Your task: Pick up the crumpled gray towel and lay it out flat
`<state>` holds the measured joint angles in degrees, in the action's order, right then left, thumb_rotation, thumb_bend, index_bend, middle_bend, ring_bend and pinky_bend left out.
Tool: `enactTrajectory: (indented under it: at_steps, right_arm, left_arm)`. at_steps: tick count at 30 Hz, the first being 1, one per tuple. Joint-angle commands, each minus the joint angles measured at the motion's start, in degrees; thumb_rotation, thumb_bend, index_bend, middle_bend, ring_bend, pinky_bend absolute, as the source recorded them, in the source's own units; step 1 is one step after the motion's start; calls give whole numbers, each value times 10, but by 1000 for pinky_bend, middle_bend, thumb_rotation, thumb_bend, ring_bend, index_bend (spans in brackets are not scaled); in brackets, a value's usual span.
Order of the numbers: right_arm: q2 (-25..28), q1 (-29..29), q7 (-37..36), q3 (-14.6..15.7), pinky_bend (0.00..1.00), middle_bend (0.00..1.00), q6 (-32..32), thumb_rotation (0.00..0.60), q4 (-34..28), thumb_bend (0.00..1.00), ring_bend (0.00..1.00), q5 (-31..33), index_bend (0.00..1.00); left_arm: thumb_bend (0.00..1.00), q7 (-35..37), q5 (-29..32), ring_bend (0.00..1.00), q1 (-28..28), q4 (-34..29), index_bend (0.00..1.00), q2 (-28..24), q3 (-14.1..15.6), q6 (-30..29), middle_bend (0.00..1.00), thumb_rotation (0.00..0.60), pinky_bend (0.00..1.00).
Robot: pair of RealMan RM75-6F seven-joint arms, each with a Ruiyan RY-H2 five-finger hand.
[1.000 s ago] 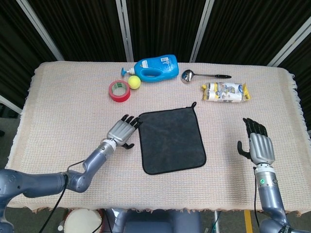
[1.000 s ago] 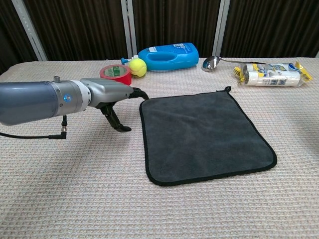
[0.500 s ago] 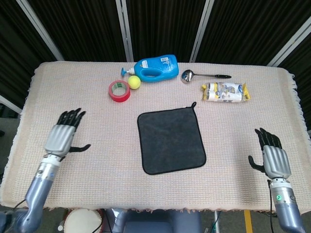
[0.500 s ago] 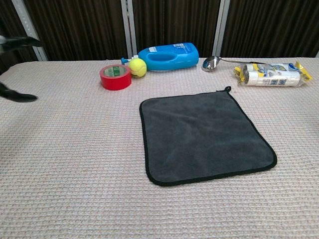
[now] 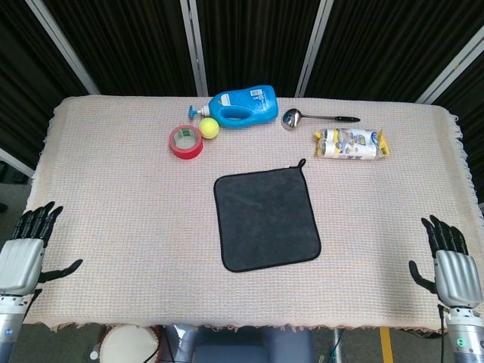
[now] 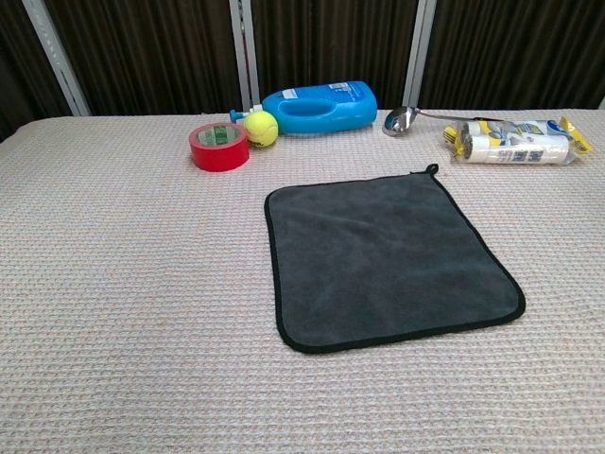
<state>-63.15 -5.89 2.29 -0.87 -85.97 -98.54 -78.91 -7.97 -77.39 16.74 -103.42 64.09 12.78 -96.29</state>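
Nearby, tape roll [image 5: 185, 141] and ball [image 5: 209, 128] sit behind towel [image 5: 266, 221].

The left hand [image 5: 21, 259], which a second ago lay at the left edge of the towel [image 5: 266, 221], is now drawn back to the near left corner of the table [image 5: 113, 189], and the right hand [image 5: 452, 268] has pulled nearer to the near right corner.

towel [image 5: 266, 221] flat at table [image 5: 113, 189] centre, tape roll [image 5: 185, 141] behind-left of it, ball [image 5: 209, 128] between tape and bottle [image 5: 242, 107], ladle [image 5: 314, 118] right of bottle, packet [image 5: 352, 144] just before ladle, hands at near corners, left hand [image 5: 23, 257], right hand [image 5: 454, 271]
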Motion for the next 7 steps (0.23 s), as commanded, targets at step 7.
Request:
enactTrajectory:
  at_steps: [7]
  right_arm:
    - [-41, 36, -42, 3, 16, 0, -49, 600, 91, 416, 0, -40, 0]
  left_arm:
    - [108, 61, -14, 0, -65, 58, 0, -22, 9, -9, 0, 600, 3]
